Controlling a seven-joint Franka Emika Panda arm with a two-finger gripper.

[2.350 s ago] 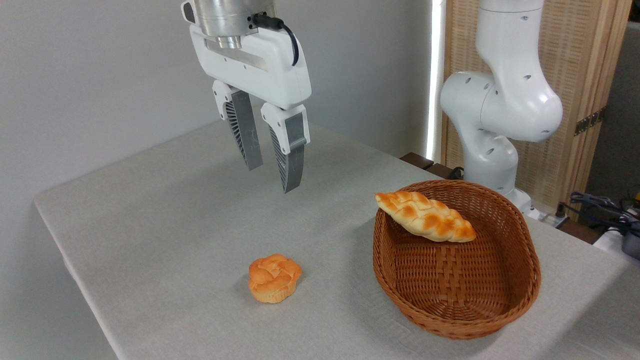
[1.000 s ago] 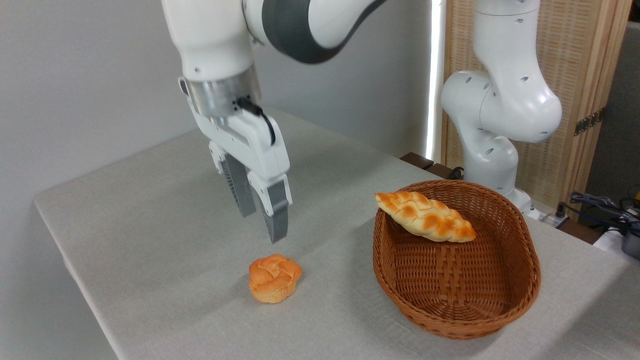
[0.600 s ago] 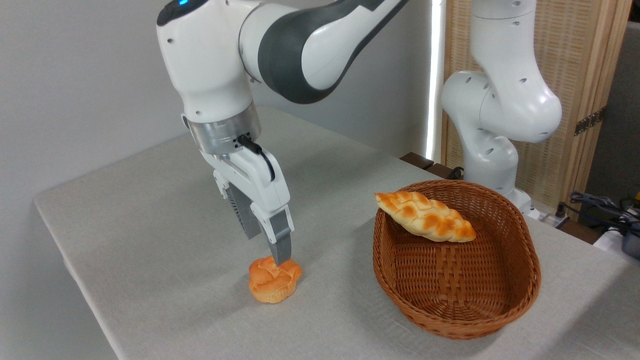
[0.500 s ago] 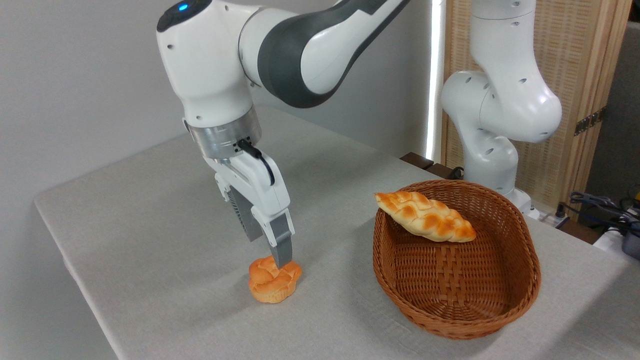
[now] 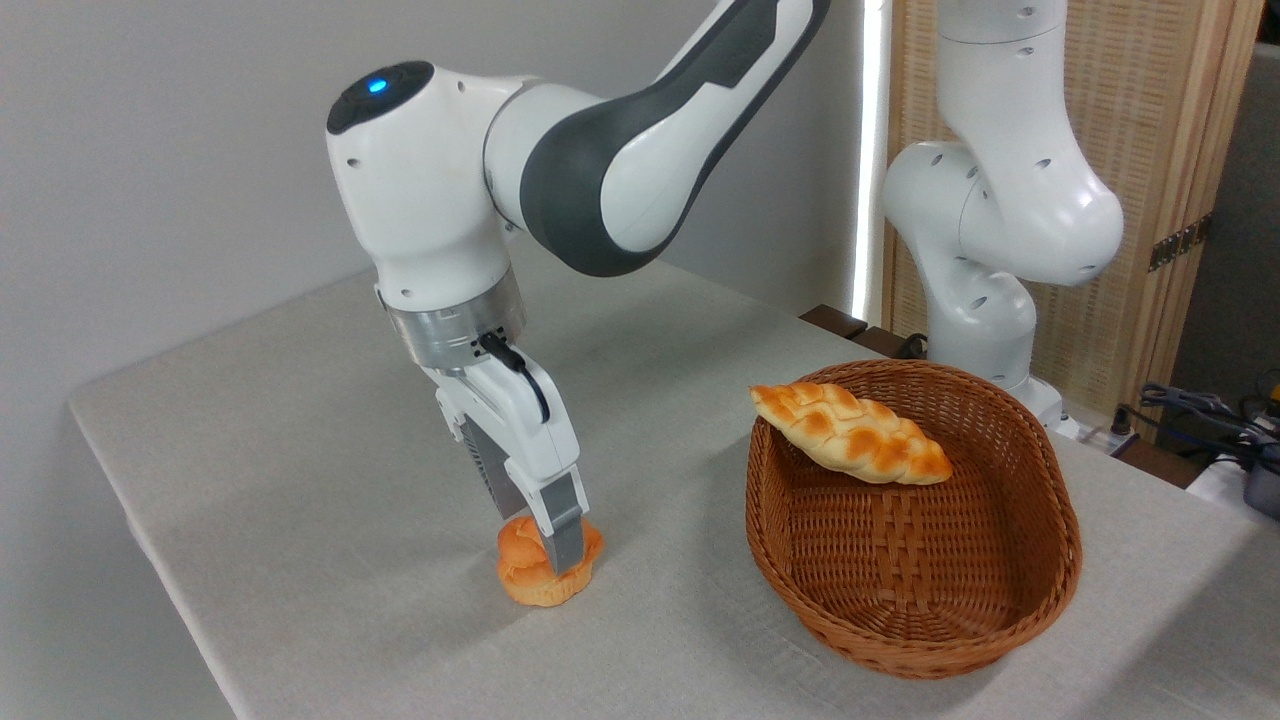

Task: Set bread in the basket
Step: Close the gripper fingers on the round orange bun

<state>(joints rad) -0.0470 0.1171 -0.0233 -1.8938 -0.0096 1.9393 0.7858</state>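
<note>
The small orange-golden bun (image 5: 522, 568) sits on the grey table (image 5: 300, 470), left of the big oval wicker basket (image 5: 1062, 560). My gripper (image 5: 543, 545) has come down over the bun with its fingers pointing down on either side of it. The near finger (image 5: 563, 525) covers the front of the bun's knotted top, and the far finger's tip is hidden behind the bun. The jaws still stand apart and the bun rests on the table, so the gripper is open.
A long braided golden loaf (image 5: 850, 433) leans on the basket's far-left rim. The arm's white base column (image 5: 1000, 230) stands behind the basket. The table's left edge runs well away from the bun. Cables (image 5: 1200, 410) lie at the far right.
The gripper has descended from high above the table onto the bun, its fingers now straddling it. The bun, basket and loaf have not moved.
</note>
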